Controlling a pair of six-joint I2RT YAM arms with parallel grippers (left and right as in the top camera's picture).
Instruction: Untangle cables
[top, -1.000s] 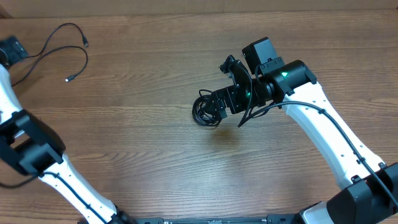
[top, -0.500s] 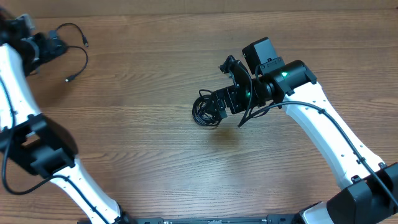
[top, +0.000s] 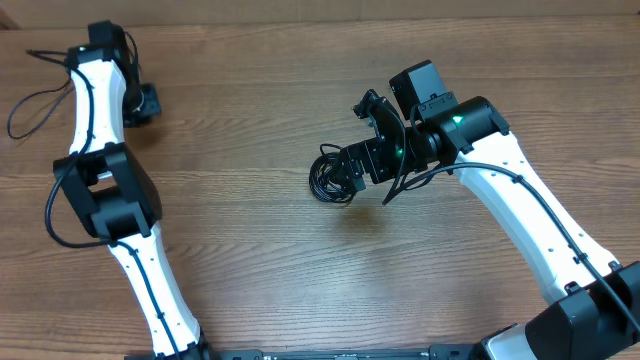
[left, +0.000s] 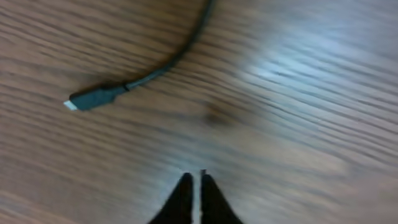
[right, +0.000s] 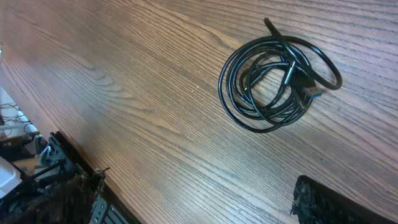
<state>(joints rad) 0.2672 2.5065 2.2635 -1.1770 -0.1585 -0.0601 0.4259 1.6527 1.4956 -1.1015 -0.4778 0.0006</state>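
Cables (right: 298, 78): glossy black round coil on grained wooden table (right: 155, 93).

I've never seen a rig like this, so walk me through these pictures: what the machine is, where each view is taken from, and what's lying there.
This is a robot with two white arms, the left arm and the right arm, at a wooden table. Each arm ends in a two-finger claw. The wide picture looks down from above, and the other two come from a camera on each wrist. The left claw is shut and holds nothing. A loose cable's plug end lies on the wood ahead of it. The right claw sits beside a coil of black cables, and nothing grips the coil. That claw is open.
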